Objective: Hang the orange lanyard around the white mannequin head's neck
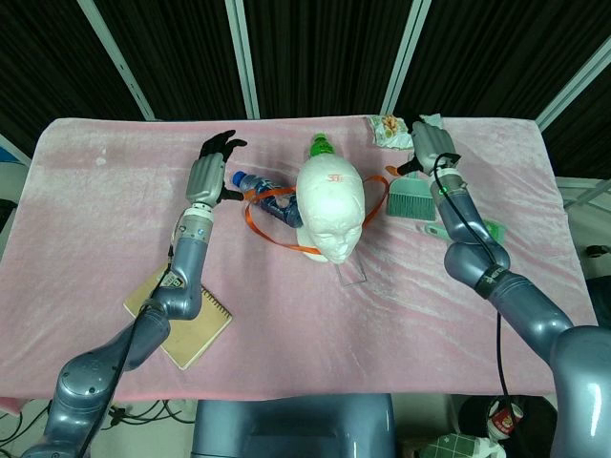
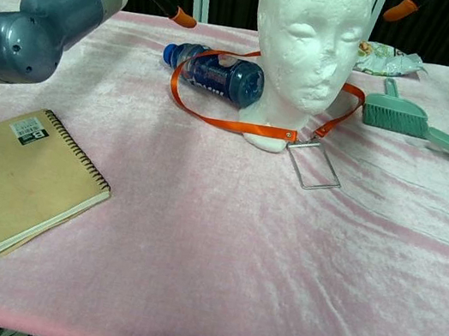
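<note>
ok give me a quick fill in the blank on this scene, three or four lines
1. The orange lanyard lies looped around the base of the white ____.
2. The strap also drapes over the blue ____ lying on its side.
3. The spiral notebook lies ____ on the pink cloth.
4. Both hands hold ____.

Missing words: mannequin head; bottle; closed; nothing
</note>
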Robot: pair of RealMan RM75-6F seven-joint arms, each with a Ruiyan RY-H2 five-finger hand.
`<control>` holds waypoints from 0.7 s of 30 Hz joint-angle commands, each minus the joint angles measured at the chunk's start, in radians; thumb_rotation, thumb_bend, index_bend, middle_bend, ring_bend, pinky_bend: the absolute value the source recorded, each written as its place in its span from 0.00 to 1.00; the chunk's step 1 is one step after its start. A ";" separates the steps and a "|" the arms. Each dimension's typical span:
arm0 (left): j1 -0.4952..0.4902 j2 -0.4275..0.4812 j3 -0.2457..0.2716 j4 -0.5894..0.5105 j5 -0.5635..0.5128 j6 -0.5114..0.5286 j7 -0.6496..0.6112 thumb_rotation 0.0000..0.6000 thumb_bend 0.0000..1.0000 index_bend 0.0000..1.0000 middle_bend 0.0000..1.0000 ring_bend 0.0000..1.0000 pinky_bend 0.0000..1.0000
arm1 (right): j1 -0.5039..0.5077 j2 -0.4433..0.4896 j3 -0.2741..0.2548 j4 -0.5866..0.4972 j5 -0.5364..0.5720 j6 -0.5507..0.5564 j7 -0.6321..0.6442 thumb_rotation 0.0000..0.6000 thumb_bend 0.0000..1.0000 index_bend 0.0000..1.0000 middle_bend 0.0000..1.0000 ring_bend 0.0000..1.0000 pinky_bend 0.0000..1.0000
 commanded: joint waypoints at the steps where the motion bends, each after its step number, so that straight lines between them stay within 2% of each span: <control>1: 0.033 0.050 -0.003 -0.097 0.005 0.075 0.052 1.00 0.04 0.22 0.06 0.00 0.00 | -0.049 0.071 0.017 -0.069 -0.001 0.035 0.028 1.00 0.07 0.15 0.07 0.23 0.22; 4: 0.066 0.097 0.002 -0.188 0.021 0.139 0.082 1.00 0.05 0.23 0.06 0.00 0.00 | -0.101 0.138 0.016 -0.139 -0.017 0.084 0.036 1.00 0.13 0.15 0.09 0.24 0.22; 9: 0.166 0.240 0.044 -0.454 0.042 0.224 0.225 1.00 0.09 0.23 0.07 0.00 0.00 | -0.214 0.271 -0.028 -0.298 -0.075 0.174 0.009 1.00 0.26 0.16 0.20 0.32 0.25; 13: 0.265 0.388 0.088 -0.732 0.035 0.294 0.398 1.00 0.09 0.25 0.07 0.00 0.00 | -0.294 0.347 -0.081 -0.408 -0.100 0.277 -0.062 1.00 0.35 0.20 0.31 0.43 0.41; 16: 0.340 0.494 0.124 -0.933 0.027 0.350 0.502 1.00 0.09 0.25 0.07 0.00 0.00 | -0.353 0.400 -0.133 -0.504 -0.109 0.349 -0.140 1.00 0.42 0.22 0.48 0.57 0.57; 21: 0.457 0.639 0.188 -1.187 0.024 0.443 0.606 1.00 0.10 0.25 0.07 0.00 0.00 | -0.439 0.459 -0.207 -0.658 -0.104 0.478 -0.272 1.00 0.48 0.23 0.63 0.73 0.73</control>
